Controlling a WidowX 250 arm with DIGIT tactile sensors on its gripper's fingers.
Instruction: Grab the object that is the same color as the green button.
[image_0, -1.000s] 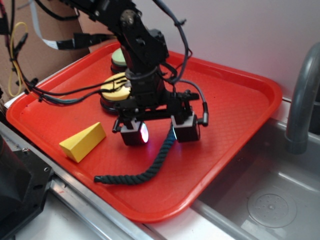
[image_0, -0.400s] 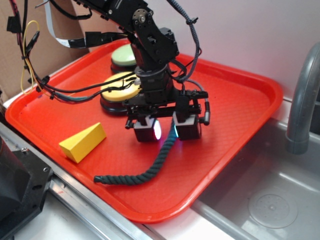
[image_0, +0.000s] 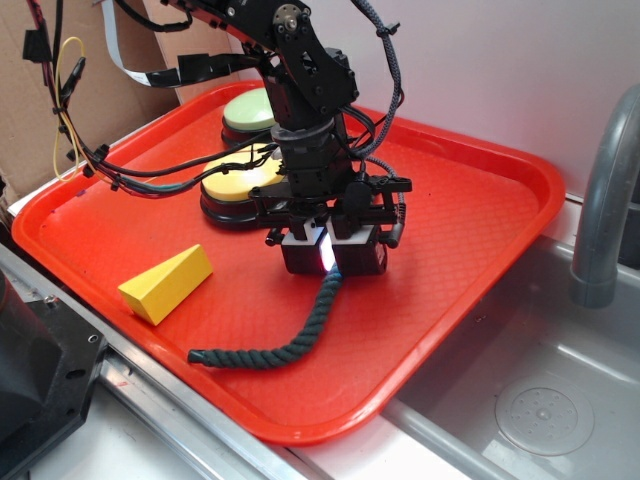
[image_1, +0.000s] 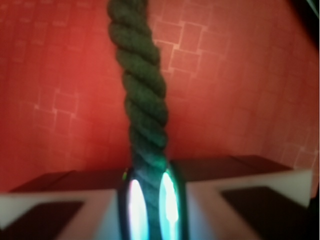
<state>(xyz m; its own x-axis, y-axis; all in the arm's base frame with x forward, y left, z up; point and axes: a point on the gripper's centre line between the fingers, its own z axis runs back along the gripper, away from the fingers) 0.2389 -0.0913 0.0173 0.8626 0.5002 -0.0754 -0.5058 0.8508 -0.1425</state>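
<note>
The gripper (image_0: 328, 258) pinches the rope's middle near the yellow button. Next, lift gently.

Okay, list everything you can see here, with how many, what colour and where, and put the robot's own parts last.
rope: one, dark green, on the tray, its middle between the pincer's pads
green button: one, pale green top, far left of the tray
yellow button: one, yellow top, just in front of the green one
wedge block: one, yellow, near-left of the tray
tray: one, red, beside the sink
sink: one, grey metal, right
faucet: one, grey, right edge
pincer: one, black, shut on the rope's middle
</note>
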